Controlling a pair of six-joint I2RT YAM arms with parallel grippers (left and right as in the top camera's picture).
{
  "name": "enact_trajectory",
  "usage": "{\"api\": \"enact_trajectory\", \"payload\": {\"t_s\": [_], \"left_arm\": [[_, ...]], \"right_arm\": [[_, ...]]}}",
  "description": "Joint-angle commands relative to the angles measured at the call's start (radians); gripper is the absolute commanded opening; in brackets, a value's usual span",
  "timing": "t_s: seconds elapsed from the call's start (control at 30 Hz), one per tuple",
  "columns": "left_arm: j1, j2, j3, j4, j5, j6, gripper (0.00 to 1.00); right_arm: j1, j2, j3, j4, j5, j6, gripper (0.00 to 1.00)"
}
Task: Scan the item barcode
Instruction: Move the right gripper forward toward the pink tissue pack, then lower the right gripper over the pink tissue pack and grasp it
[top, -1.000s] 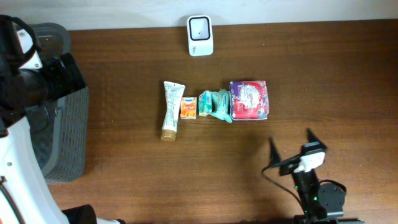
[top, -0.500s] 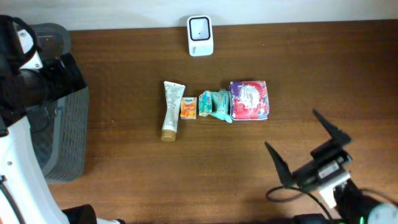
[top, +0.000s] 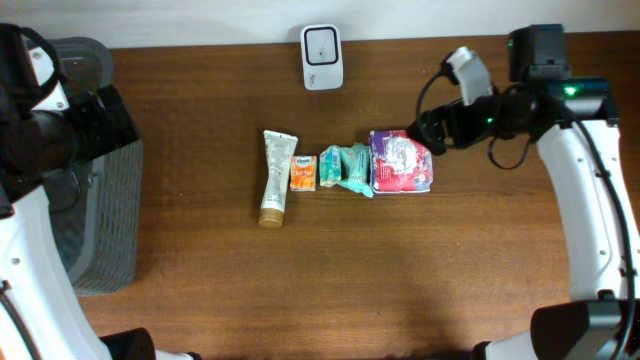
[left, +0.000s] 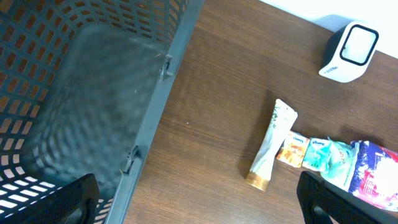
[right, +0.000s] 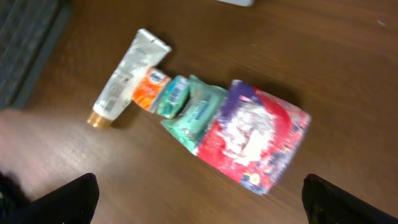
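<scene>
Black right gripper (top: 428, 131): my fingers stand wide apart with nothing between them. They hang over the far right corner of the purple pack (top: 402, 161).
Change: a second ago this arm sat low at the near right edge of the tabletop (top: 300, 280). It has since swung round to the far right and reached in toward the row. Nothing in the row has shifted.
Meaning: I judge the approach is nearly done and the pack is the item I'm going for. The grasp and the scan are both still ahead.
Purple pack: lies flat at the right end of the row, mid-tabletop, against the green pouch (top: 350, 168).
Rest of row: orange box (top: 303, 173), then the white tube (top: 274, 178) at the left end.
Scanner (top: 322, 57): at the far edge, well apart from the row, window up.
Right wrist view: blurred, but it shows my jaws straddling open air above the pack, which the overhead view can't settle. No barcode shows on the pack's upper face.
Left gripper (left: 198, 182): spread wide too, empty, parked by the grey basket (left: 93, 93) at the left edge.
Left wrist view: shows the basket's mesh inside, which the overhead view mostly hides under my arm.
</scene>
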Motion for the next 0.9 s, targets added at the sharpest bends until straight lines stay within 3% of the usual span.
{"api": "enact_trajectory", "payload": {"t_s": [0.0,0.17,0.2,0.23,0.4,0.43,0.47,0.63,0.7,0.77,0.87], "left_arm": [[0.004,-0.004,0.002,0.000,-0.004,0.013,0.99],[0.005,-0.004,0.002,0.000,-0.004,0.013,0.99],[0.004,-0.004,0.002,0.000,-0.004,0.013,0.99],[0.004,-0.004,0.002,0.000,-0.004,0.013,0.99],[0.004,-0.004,0.002,0.000,-0.004,0.013,0.99],[0.005,-0.004,0.002,-0.001,-0.004,0.013,0.99],[0.005,-0.004,0.002,0.000,-0.004,0.013,0.99],[0.004,-0.004,0.002,0.000,-0.004,0.013,0.99],[0.004,-0.004,0.002,-0.001,-0.004,0.013,0.99],[0.005,-0.004,0.002,0.000,-0.004,0.013,0.99],[0.004,-0.004,0.002,0.000,-0.004,0.013,0.99]], "right_arm": [[-0.113,0.074,0.021,0.005,0.044,0.124,0.99],[-0.153,0.334,0.019,-0.031,-0.056,0.122,0.99],[-0.153,0.380,0.019,-0.026,-0.080,0.121,0.88],[-0.153,0.422,0.019,-0.026,-0.103,0.120,0.82],[-0.151,0.540,0.019,-0.025,-0.179,0.060,0.77],[-0.151,0.563,0.018,-0.027,-0.178,0.060,0.67],[-0.151,0.575,0.011,-0.023,-0.178,0.060,0.64],[-0.150,0.577,-0.185,0.132,-0.239,0.040,0.61],[-0.150,0.577,-0.216,0.149,-0.265,0.042,0.28],[-0.150,0.570,-0.172,0.099,-0.271,0.042,0.04],[-0.150,0.531,0.004,-0.052,-0.197,0.042,0.04]]}}
